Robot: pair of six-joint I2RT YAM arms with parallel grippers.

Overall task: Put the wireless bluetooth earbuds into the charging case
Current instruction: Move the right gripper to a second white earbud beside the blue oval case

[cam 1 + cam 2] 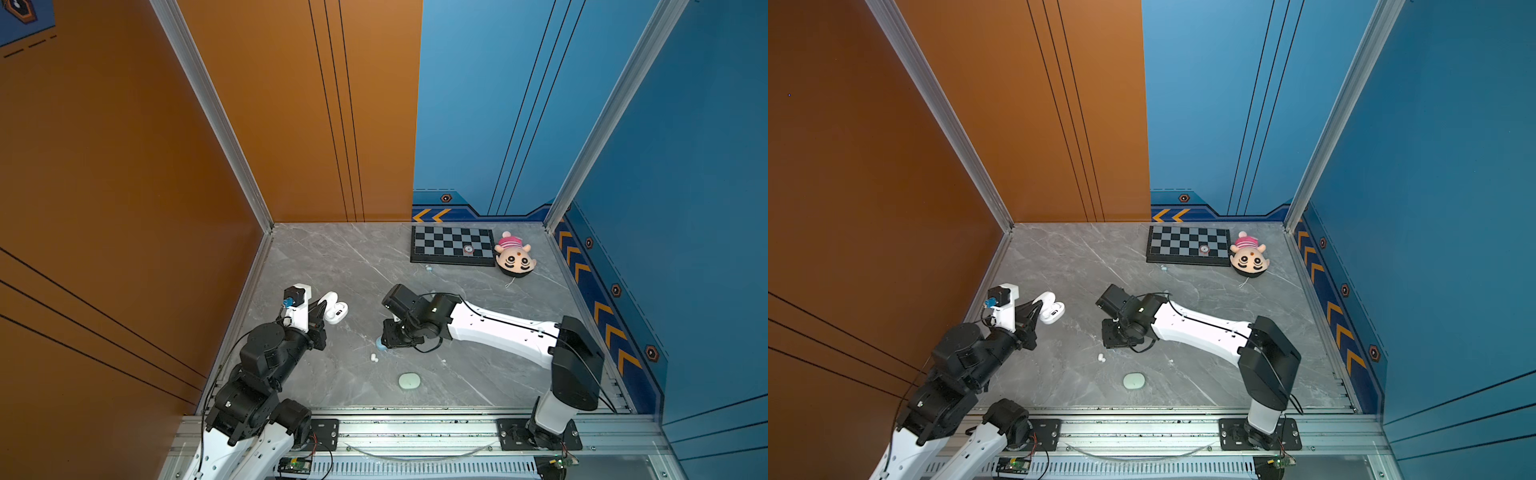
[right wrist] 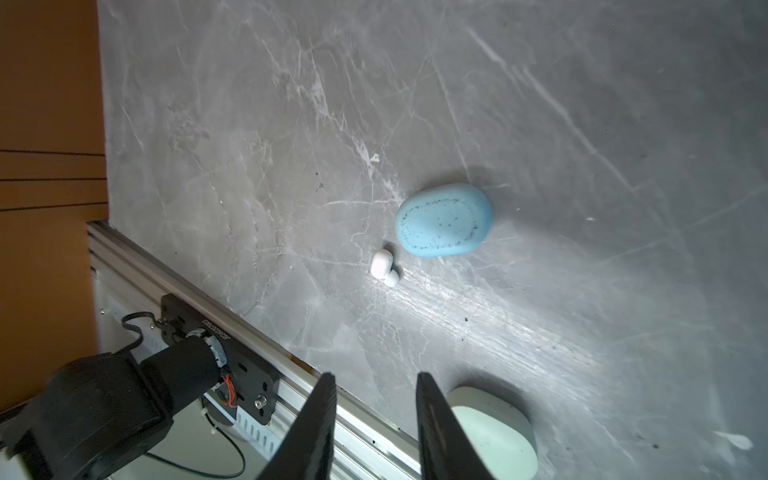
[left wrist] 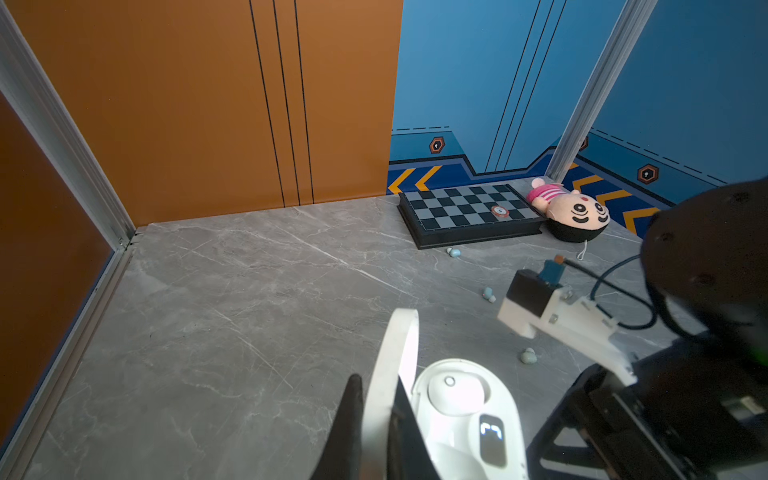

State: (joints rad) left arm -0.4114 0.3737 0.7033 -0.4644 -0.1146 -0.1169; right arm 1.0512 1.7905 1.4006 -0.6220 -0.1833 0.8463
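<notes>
The white charging case is held open in the air above the left of the table, its lid upright and its base showing a lit display. My left gripper is shut on the lid. My right gripper hovers open and empty over mid-table, pointing down. Beneath it a white earbud lies beside a closed pale blue case, which the arm mostly hides in both top views. The same earbud shows there. More earbuds lie scattered further back.
A closed mint case sits near the front rail. A chessboard and a plush toy lie at the back right. Walls enclose the table on three sides.
</notes>
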